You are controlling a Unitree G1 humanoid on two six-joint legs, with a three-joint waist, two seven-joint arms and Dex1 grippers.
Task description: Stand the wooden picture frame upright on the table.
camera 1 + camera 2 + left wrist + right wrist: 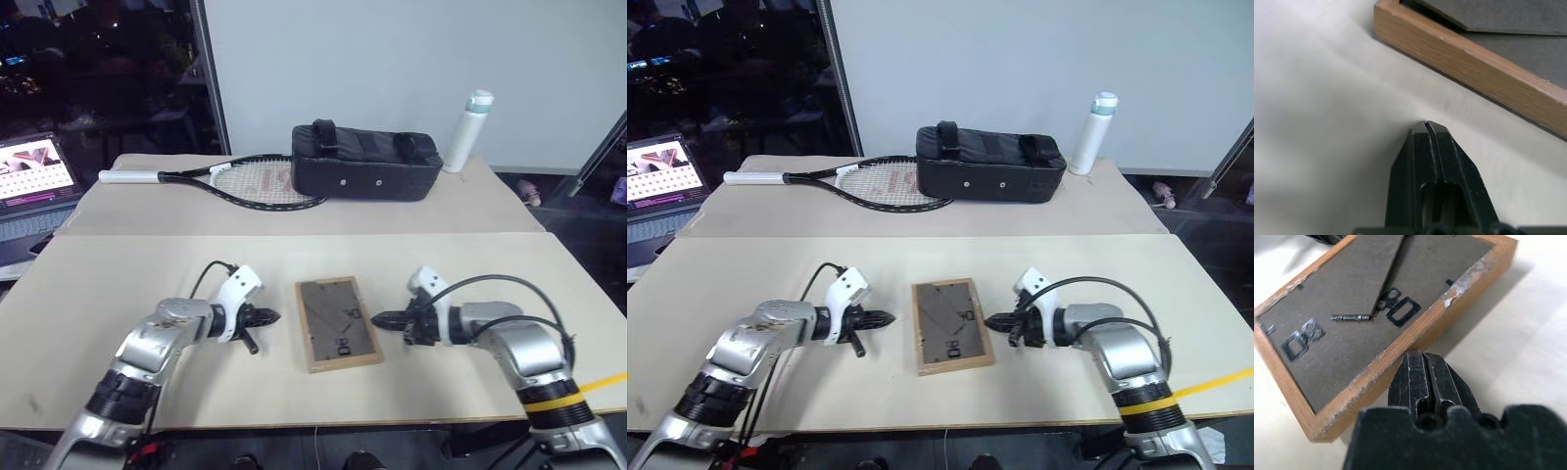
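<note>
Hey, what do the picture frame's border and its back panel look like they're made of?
The wooden picture frame has a light wood border: visible grain, chipped pale spots along one edge. Its back board looks like matte grey-brown fibreboard or card, with small metal tabs; which of the two is hard to tell.

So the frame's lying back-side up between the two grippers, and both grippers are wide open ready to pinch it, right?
Not quite. The wooden picture frame does lie back-side up between the left gripper and the right gripper, but both grippers are shut, not open. Each wrist view shows its two black fingers pressed together beside the frame's wooden edge.
</note>
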